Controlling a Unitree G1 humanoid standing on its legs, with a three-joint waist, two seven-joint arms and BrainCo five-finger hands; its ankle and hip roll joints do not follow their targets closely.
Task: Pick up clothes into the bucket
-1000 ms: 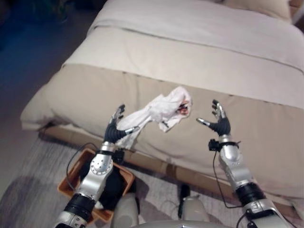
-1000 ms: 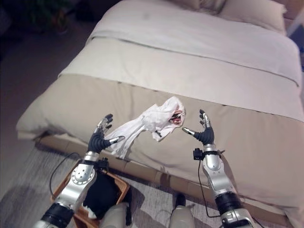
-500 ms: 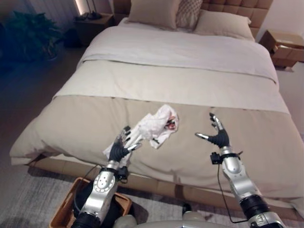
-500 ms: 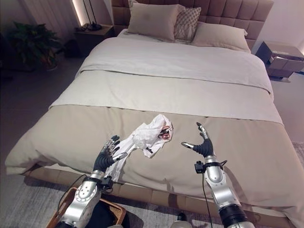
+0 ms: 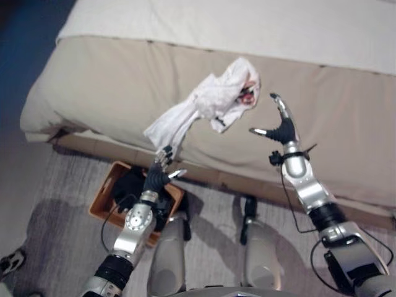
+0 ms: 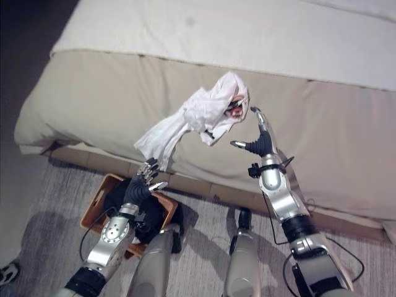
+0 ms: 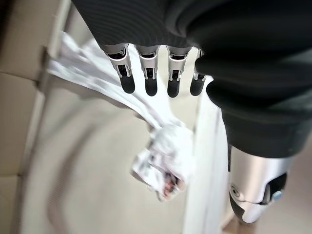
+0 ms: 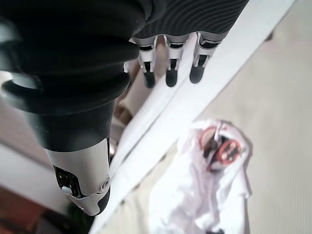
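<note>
the crumpled white garment lies mid-frame on the bed, looking light, limp, best gathered at its bunched middle; left hand and right hand hover with fingers apart, empty.

left hand: fingers straight, holding nothing
white garment: crumpled past the fingertips, one end trailing under them
bed: beige cover beneath the garment
</note>
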